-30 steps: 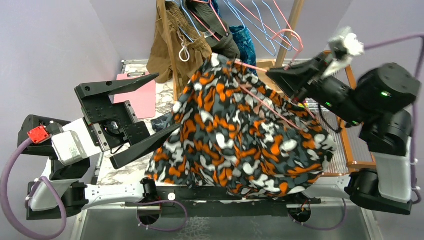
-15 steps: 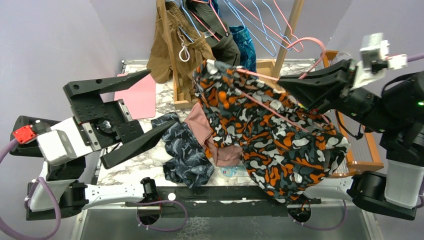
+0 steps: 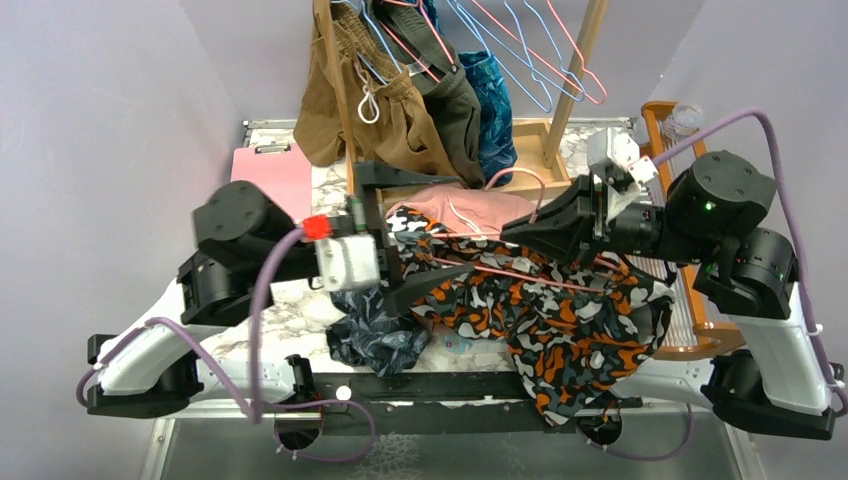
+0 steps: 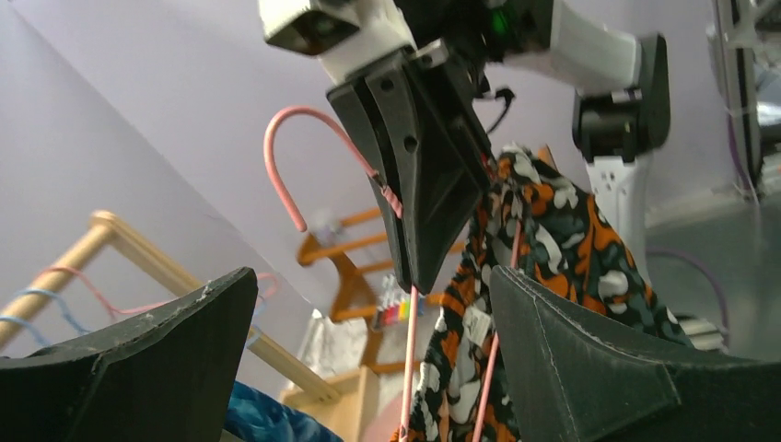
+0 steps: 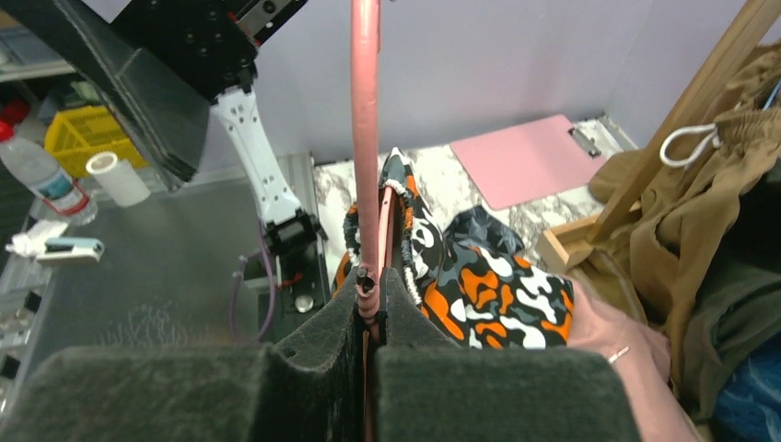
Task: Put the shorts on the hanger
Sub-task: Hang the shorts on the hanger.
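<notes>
Top external view is showing most of the hanger (image 3: 530, 278) in plain view above the shorts (image 3: 560, 325); right gripper (image 3: 510, 232) is pinching its neck, left gripper (image 3: 462, 228) gaping wide over marble table (image 3: 290, 310), amid purple walls (image 3: 100, 100).

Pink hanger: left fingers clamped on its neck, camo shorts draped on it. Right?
Wrong arm: the right fingers are clamped on the neck of the pink hanger, as the right wrist view shows. The left fingers are open. The camo shorts do drape on the hanger.
</notes>
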